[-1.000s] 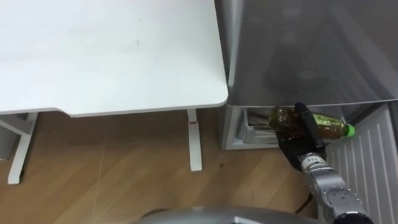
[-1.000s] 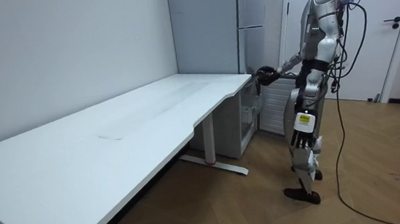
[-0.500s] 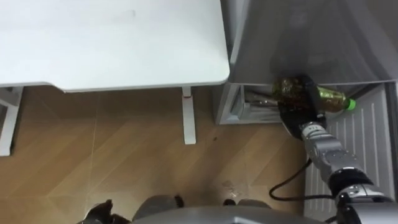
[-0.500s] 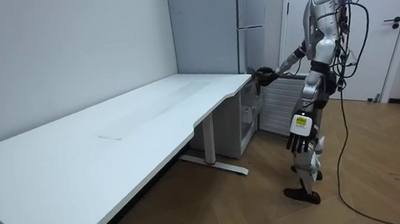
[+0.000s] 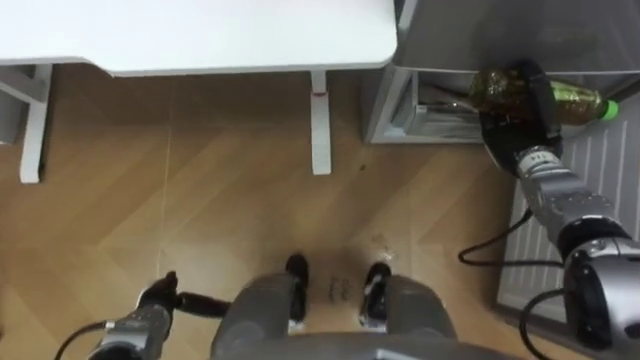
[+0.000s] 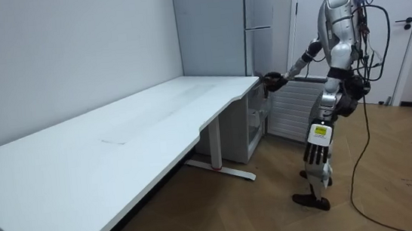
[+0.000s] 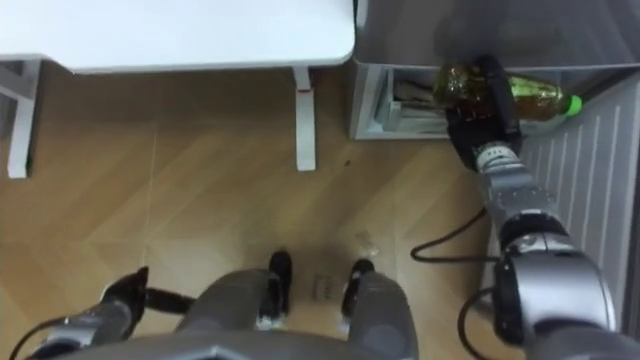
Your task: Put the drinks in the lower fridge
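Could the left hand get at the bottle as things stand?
Probably not. The left hand hangs low at the robot's left side, while the bottle is held by the right hand at the lower fridge opening, far across on the robot's right.

The lower fridge compartment [image 5: 428, 100] stands open, its mouth partly blocked by the right hand [image 5: 518, 112] and the bottle [image 5: 572, 100] held crosswise in its fingers. The fridge's upper front [image 5: 500, 30] overhangs it. The open ribbed door [image 5: 618, 150] walls the right side, and the table [image 5: 200, 35] and its leg [image 5: 320, 130] crowd the left. The floor [image 5: 200, 190] gives free passage.
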